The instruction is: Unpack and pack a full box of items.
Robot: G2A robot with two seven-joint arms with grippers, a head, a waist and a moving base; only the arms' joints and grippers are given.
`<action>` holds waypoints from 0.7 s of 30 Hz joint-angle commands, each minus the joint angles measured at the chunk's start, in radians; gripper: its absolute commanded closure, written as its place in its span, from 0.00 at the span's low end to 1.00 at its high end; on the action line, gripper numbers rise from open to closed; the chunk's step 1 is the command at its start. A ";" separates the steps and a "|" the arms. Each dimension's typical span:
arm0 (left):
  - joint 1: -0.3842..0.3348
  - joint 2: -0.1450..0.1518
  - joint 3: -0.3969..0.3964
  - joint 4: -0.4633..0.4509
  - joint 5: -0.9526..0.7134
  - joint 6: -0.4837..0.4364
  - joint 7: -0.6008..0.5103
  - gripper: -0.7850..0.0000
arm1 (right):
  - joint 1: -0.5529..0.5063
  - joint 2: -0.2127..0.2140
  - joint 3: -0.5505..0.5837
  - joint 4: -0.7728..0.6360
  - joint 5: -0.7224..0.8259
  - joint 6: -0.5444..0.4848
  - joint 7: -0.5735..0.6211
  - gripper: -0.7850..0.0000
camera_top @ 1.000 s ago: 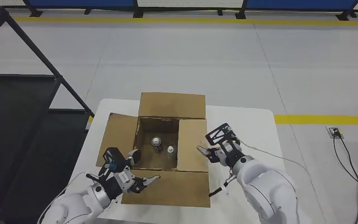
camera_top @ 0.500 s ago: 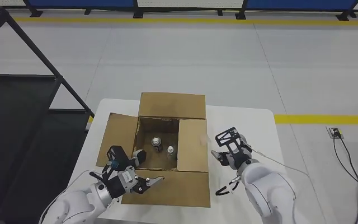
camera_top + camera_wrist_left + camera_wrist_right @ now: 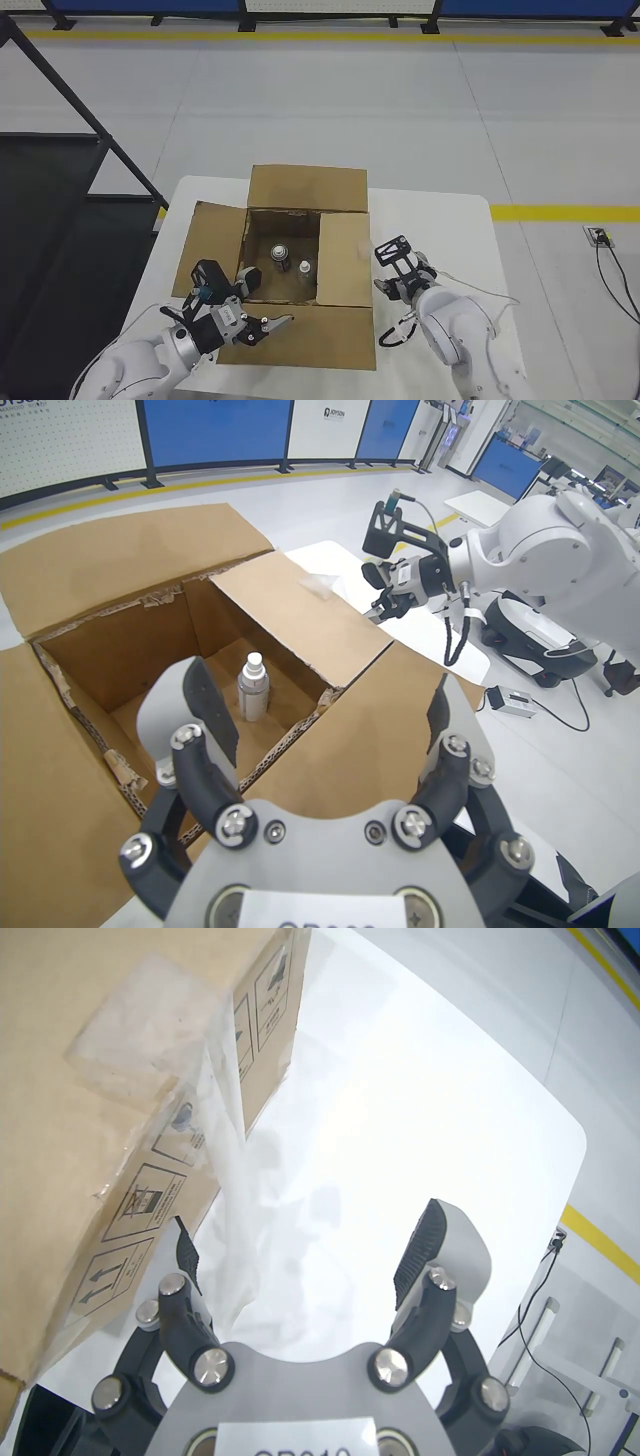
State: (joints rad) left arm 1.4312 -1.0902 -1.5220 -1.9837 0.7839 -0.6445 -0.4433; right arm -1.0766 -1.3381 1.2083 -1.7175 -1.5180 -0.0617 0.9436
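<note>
My left hand (image 3: 320,685) hovered spread above the near flap of the open box (image 3: 308,187) on the bench (image 3: 440,215); my right hand (image 3: 306,1218), also spread, hung beside its right flap; a spray bottle (image 3: 254,692) and a second bottle (image 3: 281,254) stood upright inside.

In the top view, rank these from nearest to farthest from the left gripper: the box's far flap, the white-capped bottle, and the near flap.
1. Near flap, lying under the left gripper.
2. White-capped bottle, standing inside the box.
3. Far flap, folded out beyond the opening.
</note>
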 commanded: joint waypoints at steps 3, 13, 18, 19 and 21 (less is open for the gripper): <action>0.000 0.000 0.000 0.000 0.000 0.000 0.000 0.00 | 0.026 -0.010 -0.037 0.059 -0.052 0.082 -0.020 0.00; 0.000 0.000 0.000 0.000 0.000 0.000 0.000 0.00 | 0.079 -0.030 -0.053 0.155 -0.132 0.256 -0.082 0.00; 0.000 0.000 0.000 0.000 0.000 0.000 0.000 0.00 | 0.082 -0.035 -0.046 0.155 -0.162 0.296 -0.093 0.00; 0.000 0.000 0.000 0.000 0.000 0.000 0.000 0.00 | 0.084 -0.035 -0.040 0.155 -0.170 0.301 -0.088 0.00; 0.000 0.000 0.000 0.000 0.000 0.000 0.000 0.00 | 0.085 -0.036 -0.033 0.153 -0.178 0.301 -0.079 0.00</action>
State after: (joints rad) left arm 1.4312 -1.0902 -1.5220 -1.9837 0.7839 -0.6445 -0.4433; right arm -0.9922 -1.3737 1.1712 -1.5632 -1.6933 0.2403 0.8602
